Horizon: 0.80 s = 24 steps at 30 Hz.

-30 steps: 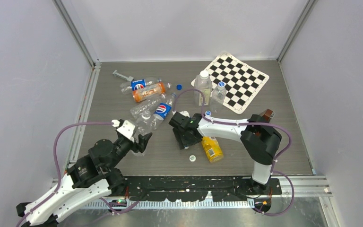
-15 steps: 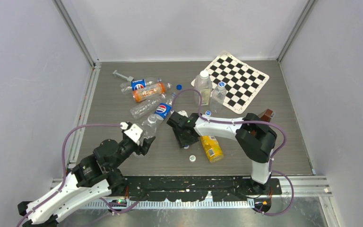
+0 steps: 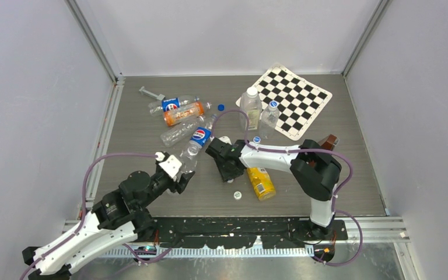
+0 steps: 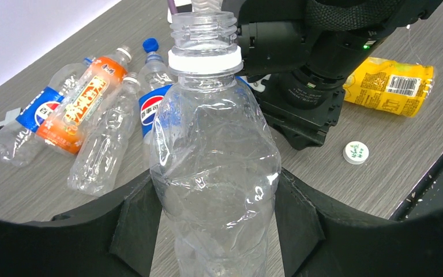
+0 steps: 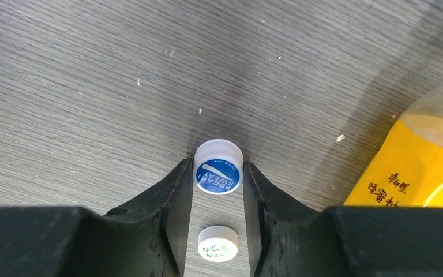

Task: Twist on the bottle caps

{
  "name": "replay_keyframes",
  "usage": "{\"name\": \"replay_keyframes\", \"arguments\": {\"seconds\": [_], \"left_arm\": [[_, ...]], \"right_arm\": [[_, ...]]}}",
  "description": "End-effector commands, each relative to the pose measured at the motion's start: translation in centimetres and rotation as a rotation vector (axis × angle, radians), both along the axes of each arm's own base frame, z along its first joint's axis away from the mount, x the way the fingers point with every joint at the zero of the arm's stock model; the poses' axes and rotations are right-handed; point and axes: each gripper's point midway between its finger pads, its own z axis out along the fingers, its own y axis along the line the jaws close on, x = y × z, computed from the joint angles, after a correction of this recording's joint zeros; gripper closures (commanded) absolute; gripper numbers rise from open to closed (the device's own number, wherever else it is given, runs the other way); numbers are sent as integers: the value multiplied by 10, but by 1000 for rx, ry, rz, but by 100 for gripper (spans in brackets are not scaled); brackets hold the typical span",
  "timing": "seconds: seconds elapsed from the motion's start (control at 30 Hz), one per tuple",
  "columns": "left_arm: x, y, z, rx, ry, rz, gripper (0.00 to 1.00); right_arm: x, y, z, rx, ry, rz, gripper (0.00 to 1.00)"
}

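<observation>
My left gripper (image 4: 213,222) is shut on a slim clear bottle (image 4: 213,150) and holds it upright; its neck is open, with a white ring under the thread. In the top view the left gripper (image 3: 181,177) holds this bottle (image 3: 188,158) just left of my right gripper (image 3: 227,169). My right gripper (image 5: 218,176) is shut on a blue-and-white cap (image 5: 218,173), pinched between the fingertips just above the table. A white cap (image 5: 218,243) lies on the table under the right gripper; it also shows in the top view (image 3: 237,195).
A yellow bottle (image 3: 261,182) lies right of the right gripper. Pepsi and orange bottles (image 3: 181,112) lie at the back left. Two capped clear bottles (image 3: 249,105) stand beside a checkerboard mat (image 3: 294,99). A loose blue cap lies nearby.
My left arm has carried the clear bottle to the right, closer to the right gripper. The right gripper has closed on the cap.
</observation>
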Motion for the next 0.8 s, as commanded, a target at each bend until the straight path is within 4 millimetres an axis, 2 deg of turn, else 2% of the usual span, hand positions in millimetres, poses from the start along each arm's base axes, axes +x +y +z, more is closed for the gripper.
{"name": "replay_keyframes", "arguments": {"seconds": [0.0,0.13,0.17,0.27,0.3,0.33,0.4,0.53,0.63,0.77], "left_arm": [[0,-12,6,-10,-14,-46,100],[-3,-23,-4,27,19,-99,100],[-4,-26,-7,38,27,-115,100],[-6,-35,-15,66,52,-162,100],[-8,-38,-17,73,57,-176,100],[-8,-40,-19,79,60,-192,100],[-11,-46,-20,77,65,-220,100],[-15,-54,-22,77,71,-273,100],[-22,-65,-21,65,69,-342,100],[-30,-77,-15,49,47,-429,100]], "right_arm": [[6,4,17,49,-55,15,83],[6,0,47,111,-97,46,95],[7,-2,60,137,-119,56,98],[5,-8,91,204,-161,83,99],[6,-12,115,255,-205,94,99],[4,-14,121,271,-206,109,99],[4,-23,155,337,-275,154,99],[-11,-32,204,449,-364,293,99],[-28,-35,230,527,-405,399,99],[-45,-32,248,594,-429,535,99]]}}
